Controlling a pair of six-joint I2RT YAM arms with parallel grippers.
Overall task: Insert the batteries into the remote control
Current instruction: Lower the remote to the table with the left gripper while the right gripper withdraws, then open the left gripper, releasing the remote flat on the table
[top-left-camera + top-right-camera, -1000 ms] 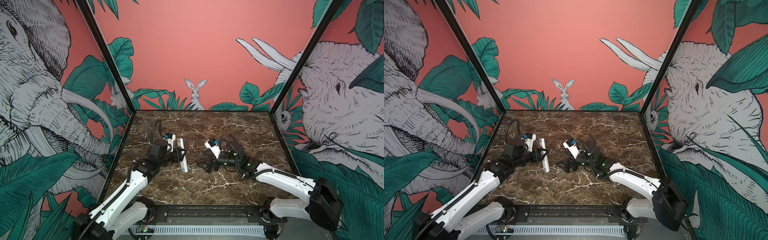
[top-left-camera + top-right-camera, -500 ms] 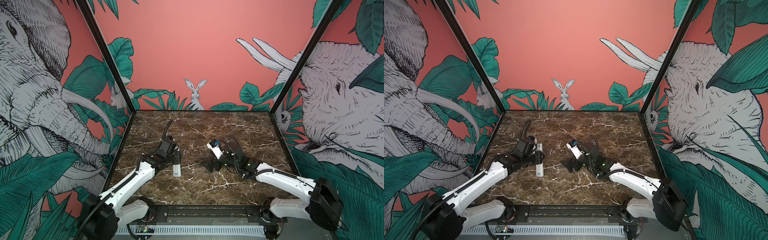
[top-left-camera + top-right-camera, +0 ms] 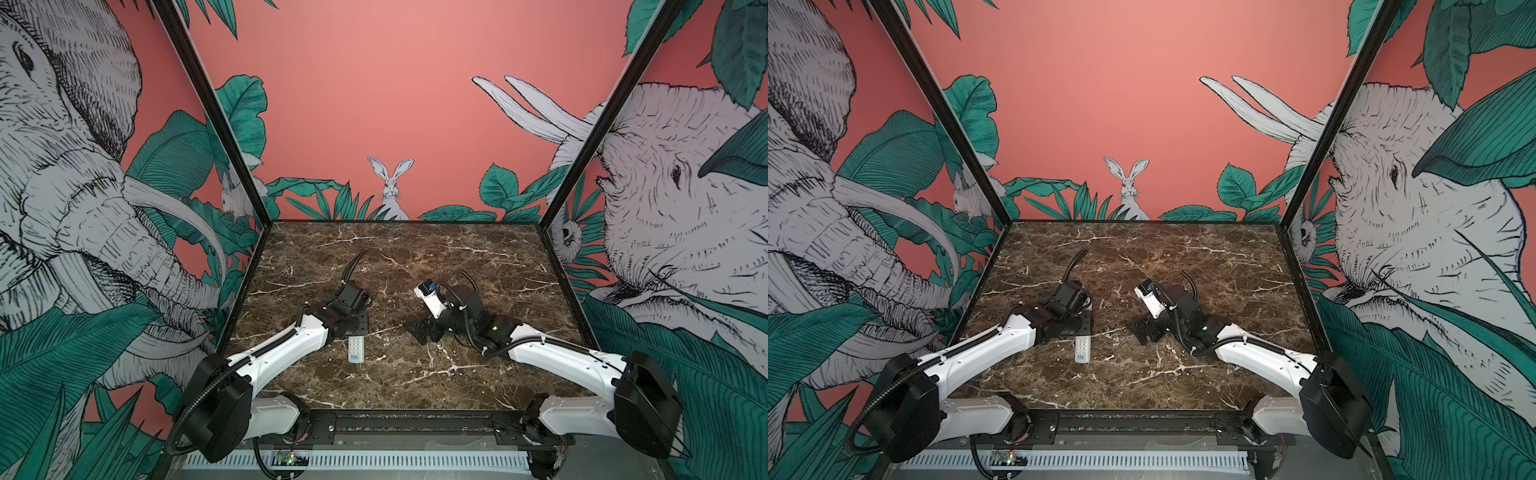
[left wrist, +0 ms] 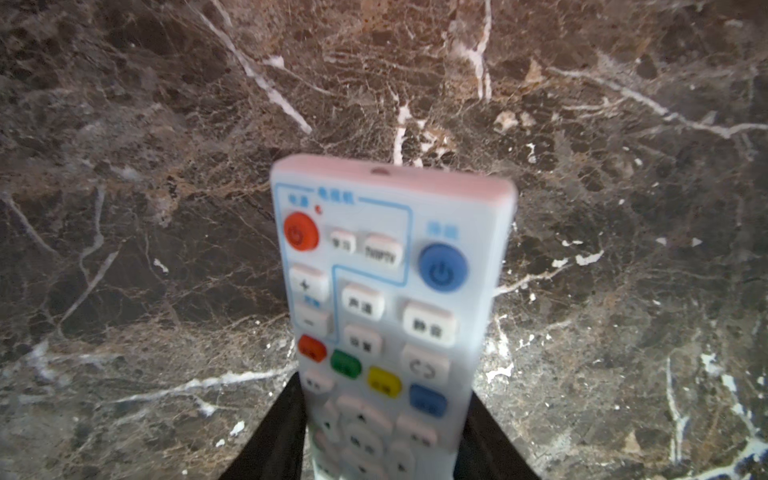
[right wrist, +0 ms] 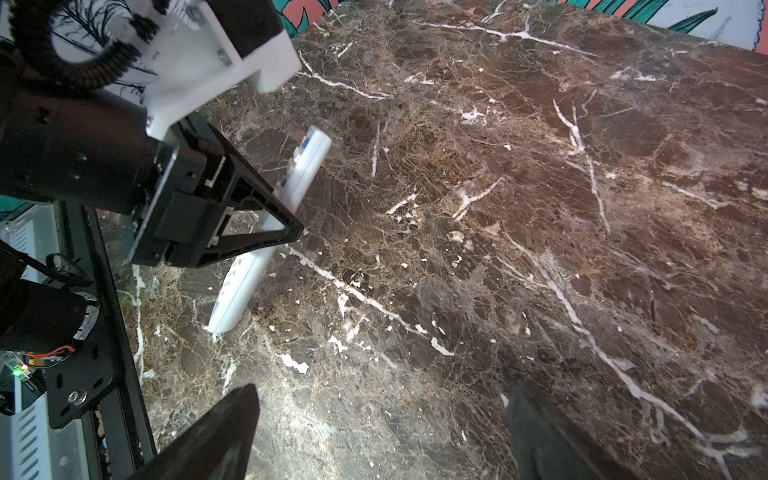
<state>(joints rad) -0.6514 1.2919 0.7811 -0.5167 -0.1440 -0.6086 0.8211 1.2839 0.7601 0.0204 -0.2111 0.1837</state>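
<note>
Left wrist view: remote control [image 4: 390, 316] was clamped buttons-up by left gripper [image 4: 382, 449]; right gripper [image 5: 382, 432] was spread wide, empty. Back was judged to need turning up first.

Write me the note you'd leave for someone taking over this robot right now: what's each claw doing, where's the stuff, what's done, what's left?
Left gripper: shut on the remote control, gripping its long sides, buttons facing up.
Right gripper: open and empty, low over the marble table.
No batteries show in any view.
Done: cannot tell, since the remote control's back is hidden.
Left, probably: find the batteries, turn the remote control over, load them.
</note>
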